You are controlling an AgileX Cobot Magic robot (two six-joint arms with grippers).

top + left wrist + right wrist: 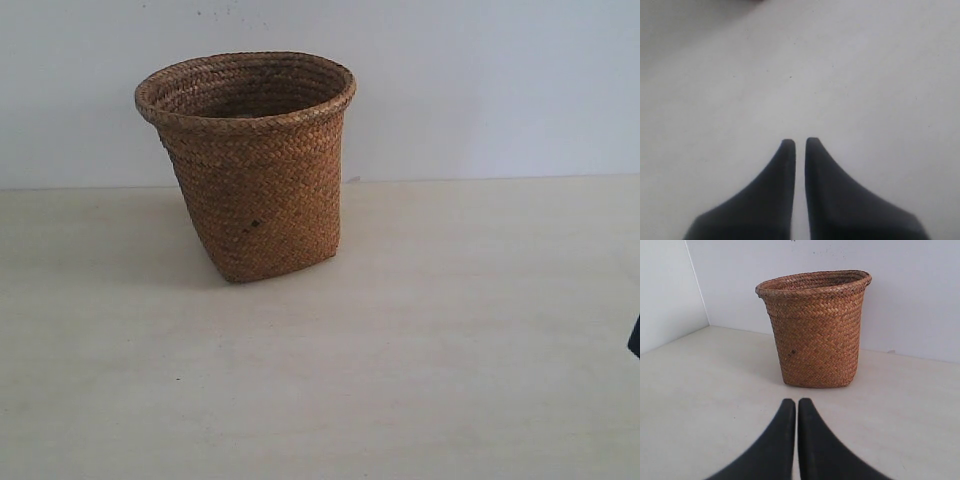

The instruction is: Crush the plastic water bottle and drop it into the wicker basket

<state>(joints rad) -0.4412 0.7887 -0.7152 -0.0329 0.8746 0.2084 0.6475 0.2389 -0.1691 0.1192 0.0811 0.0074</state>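
On the pale counter (450,360), near the back wall, the wicker basket (255,190) is standing upright, its long axis running vertical and its wide mouth facing up. Its rim is hiding the bottom, so I cannot tell what is lying inside. It is sitting straight ahead of the right gripper (794,402) and apart from it, while that gripper and the left gripper (800,142) are both pinching to a narrow slit, holding nothing.
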